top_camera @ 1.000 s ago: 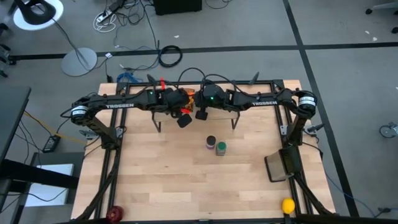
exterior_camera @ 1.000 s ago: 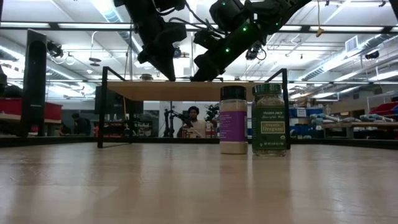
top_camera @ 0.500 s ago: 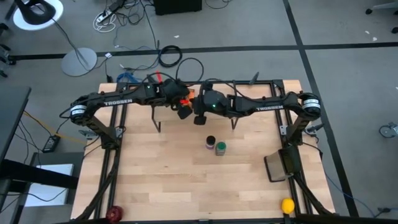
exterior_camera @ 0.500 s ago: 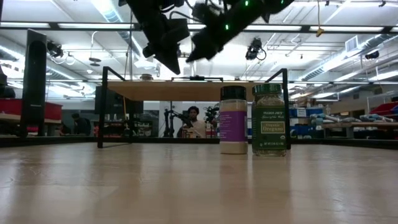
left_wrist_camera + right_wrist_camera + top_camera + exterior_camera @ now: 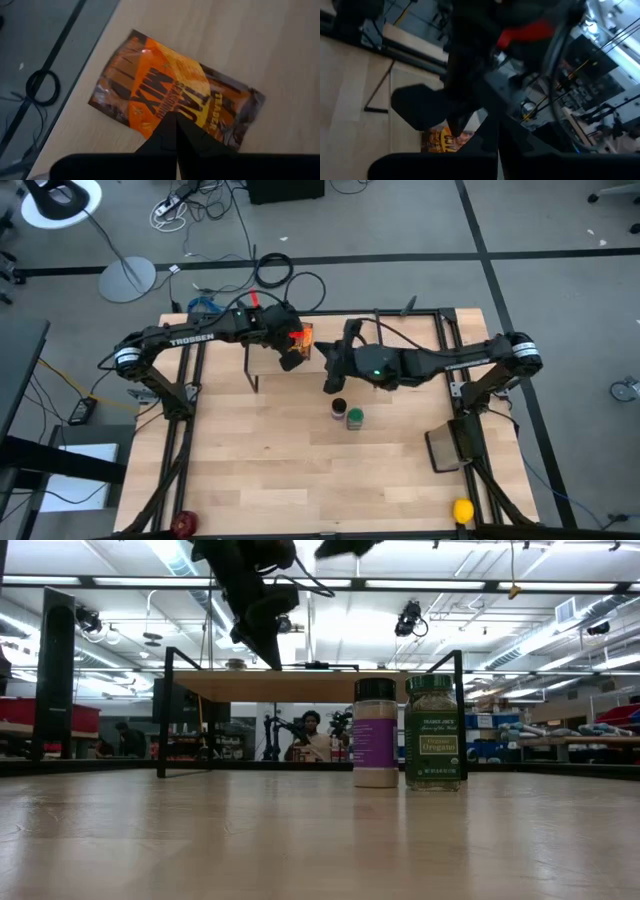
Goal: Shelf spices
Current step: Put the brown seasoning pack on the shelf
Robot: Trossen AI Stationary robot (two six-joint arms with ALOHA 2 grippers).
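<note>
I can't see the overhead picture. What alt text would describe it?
Seen from above, two dark robot arms reach over a low shelf at the back of a wooden table, the left claw closed above an orange spice packet lying on the shelf. The right claw, also closed, hangs near two jars standing on the table.

- The wooden table (image 5: pixel 270 470) is carrying the shelf (image 5: pixel 300 685) near its far edge.
- An orange packet (image 5: pixel 172 100) is lying on the shelf.
- Two jars (image 5: pixel 375 732) (image 5: pixel 433 732) are standing before the shelf.

robotics lab: floor cables (image 5: pixel 272 272), ceiling strip lights (image 5: pixel 470 584), equipment benches (image 5: pixel 575 740)
</note>
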